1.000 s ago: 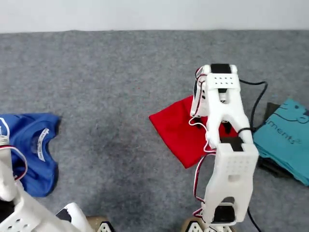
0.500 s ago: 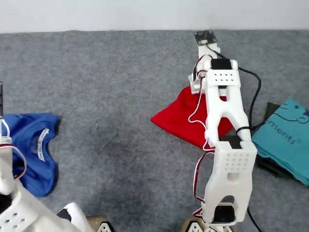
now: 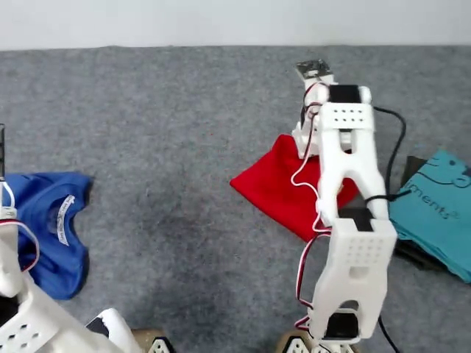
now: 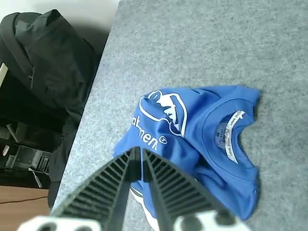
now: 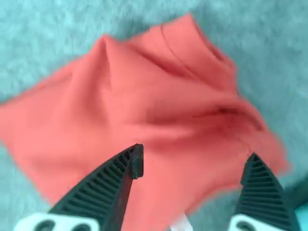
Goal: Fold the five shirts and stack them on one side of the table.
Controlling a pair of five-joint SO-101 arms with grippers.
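The grey counter [image 3: 162,110] carries all the clothing. The right arm [image 3: 353,250] stretches from the near edge out toward the far side. It crosses over the red shirt [image 3: 268,187] and hides that shirt's right part. The left arm [image 3: 22,323] stands at the near left corner.

The blue shirt [image 3: 51,220] lies at the left edge, loosely bunched and not folded. Its long axis runs roughly from near to far. Its collar opening and neck label face up, and the left wrist view shows a white print beside them. The red shirt sits right of centre as a folded, slightly rumpled shape, skewed to the counter's edges with one corner pointing left. The teal shirt [image 3: 438,213] lies folded at the right edge with its print up, also set at a slant. It rests on a dark garment [image 3: 412,254] whose edge shows beneath it. The red shirt is near this pair and well apart from the blue one.

A black bag [image 4: 48,62] sits off the counter's left side.

The right hand [image 5: 195,166] hangs above the red shirt with its fingers spread wide and gripping nothing. The left hand [image 4: 140,156] hovers over the blue shirt with its fingers pressed together.
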